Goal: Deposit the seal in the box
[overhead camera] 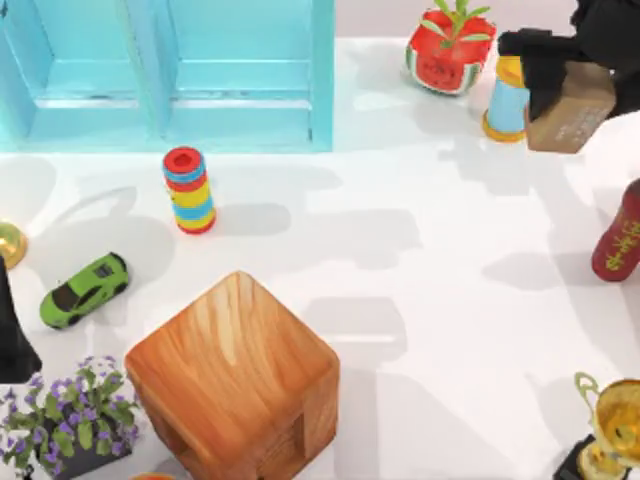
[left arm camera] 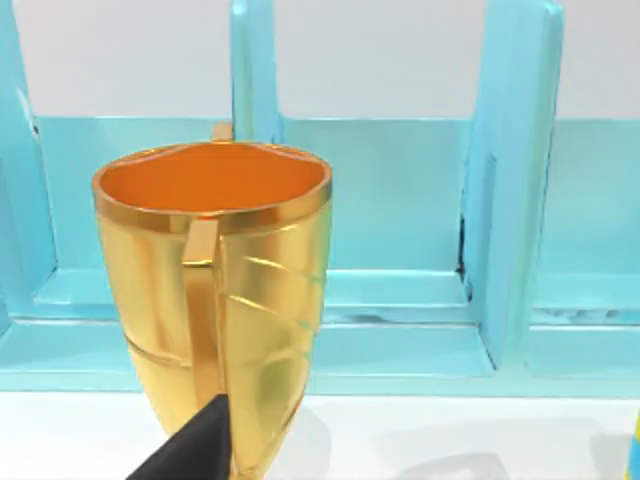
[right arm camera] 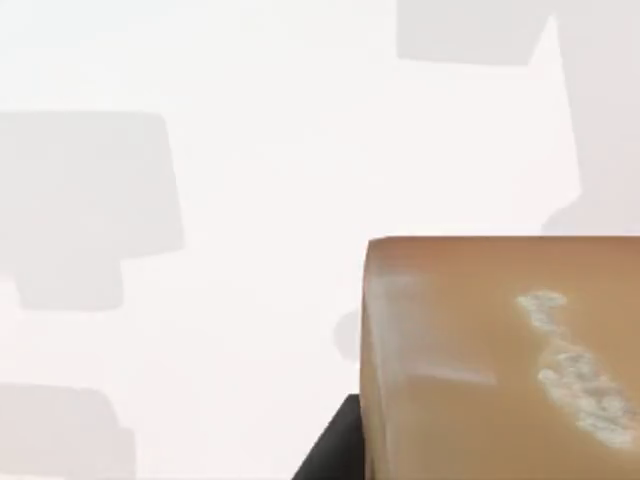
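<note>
The seal [overhead camera: 573, 115], a small tan-brown block with whitish markings, hangs tilted above the table at the far right, and my right gripper [overhead camera: 556, 88] is shut on it from above. Up close in the right wrist view the seal [right arm camera: 500, 360] covers the lower corner over bare white table. The box [overhead camera: 322, 70] is a turquoise open case with compartments at the far left and middle of the table, well to the left of the seal. My left arm [overhead camera: 12, 335] is parked at the left edge, facing the box [left arm camera: 400, 200].
A multicoloured ring stack [overhead camera: 189, 190], a green toy car [overhead camera: 85, 290], a large wooden cube [overhead camera: 235, 380] and purple flowers [overhead camera: 70, 415] occupy the left and front. A watermelon planter [overhead camera: 450, 45], blue-yellow can [overhead camera: 507, 100], red bottle [overhead camera: 620, 235] and gold trophy [overhead camera: 610, 430] line the right. A gold cup [left arm camera: 215, 290] stands by the left arm.
</note>
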